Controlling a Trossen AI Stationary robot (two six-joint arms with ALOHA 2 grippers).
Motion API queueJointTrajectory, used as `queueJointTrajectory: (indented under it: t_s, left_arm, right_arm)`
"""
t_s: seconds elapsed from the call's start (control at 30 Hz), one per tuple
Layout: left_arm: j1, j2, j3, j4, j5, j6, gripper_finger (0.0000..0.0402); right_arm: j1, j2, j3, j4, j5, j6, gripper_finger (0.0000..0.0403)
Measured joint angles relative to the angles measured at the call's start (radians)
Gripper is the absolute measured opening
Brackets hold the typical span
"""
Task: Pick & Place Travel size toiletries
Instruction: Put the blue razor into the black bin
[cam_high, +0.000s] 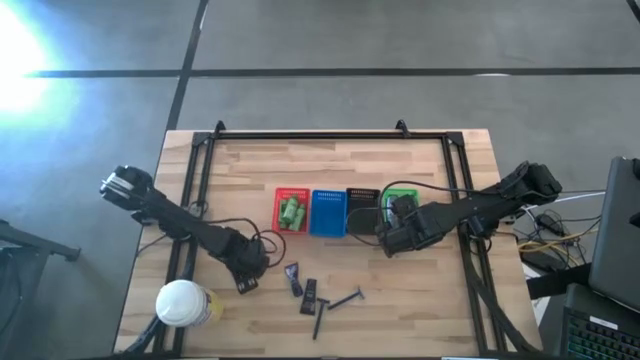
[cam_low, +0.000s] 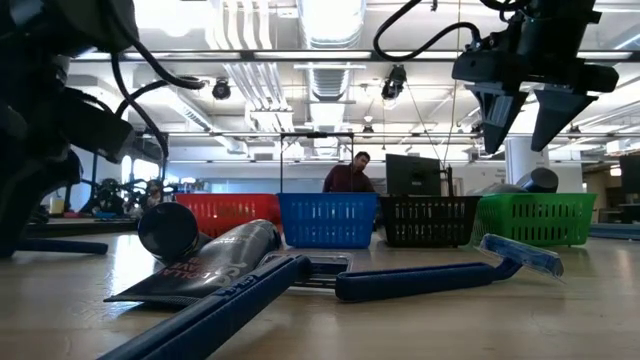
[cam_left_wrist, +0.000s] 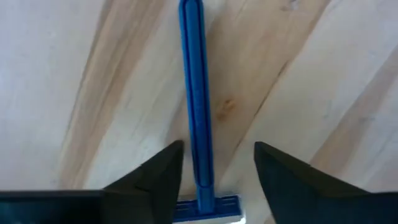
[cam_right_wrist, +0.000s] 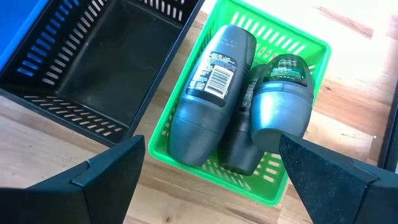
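A wooden table (cam_high: 330, 160) is seen from above, with a dark arm entering from each side. At the near left corner stands a round yellow container with a white lid (cam_high: 182, 303). Just right of it the left gripper (cam_high: 246, 283) is down at the table surface; its wrist view shows the two dark fingers (cam_left_wrist: 155, 180) spread apart on either side of a blue razor (cam_left_wrist: 196, 112) that lies flat on the wood, with nothing clamped. Further right, near the front edge, loose toiletries lie close together: a small dark tube (cam_high: 309, 293), a thin black razor (cam_high: 320, 318) and another razor (cam_high: 346, 298). From table height a dark tube (cam_low: 205, 262) lies in front, with a blue razor (cam_low: 440, 275) to its right. Behind them, across the middle of the table, four small baskets sit in a row: a red basket (cam_high: 279, 197) holding green bottles (cam_high: 292, 212), a blue basket (cam_high: 328, 212), a black basket (cam_right_wrist: 99, 56) that is bare inside, and a green basket (cam_right_wrist: 292, 37) holding grey deodorant sticks (cam_right_wrist: 205, 93) lying side by side. The right gripper (cam_high: 398, 222) hangs above the green basket, its fingers (cam_right_wrist: 106, 180) wide open and holding nothing. A person (cam_low: 350, 175) is visible far behind the table.
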Motion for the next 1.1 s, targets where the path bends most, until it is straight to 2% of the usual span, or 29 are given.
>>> queueJointTrajectory:
  t_s: [0.27,0.37,0.63,0.83,0.97,1.1]
  left_arm:
    - [0.0,-0.01,-0.002,-0.015,-0.024,0.022,0.0069]
    - [0.0,-0.029,-0.003,-0.011,-0.032,0.024,0.0038]
    - [0.0,-0.048,0.007,0.065,-0.031,0.039,0.0035]
    - [0.038,-0.115,0.066,0.079,-0.067,-0.083,0.0035]
    - [0.118,-0.186,0.077,0.236,-0.129,-0.254,0.0035]
    - [0.248,-0.203,0.07,0.466,-0.179,-0.302,0.0035]
  right_arm:
    - [0.0,0.0,0.0,0.003,0.0,-0.002,0.0368]
    - [0.0,0.0,0.0,0.012,-0.008,-0.005,0.0368]
    - [0.007,-0.003,0.0,0.022,-0.035,-0.003,0.0368]
    - [0.042,-0.026,0.015,0.022,-0.038,0.064,0.0368]
    - [0.053,-0.049,0.015,0.019,-0.037,0.126,0.0368]
    - [0.055,-0.065,0.014,0.018,-0.019,0.157,0.0368]
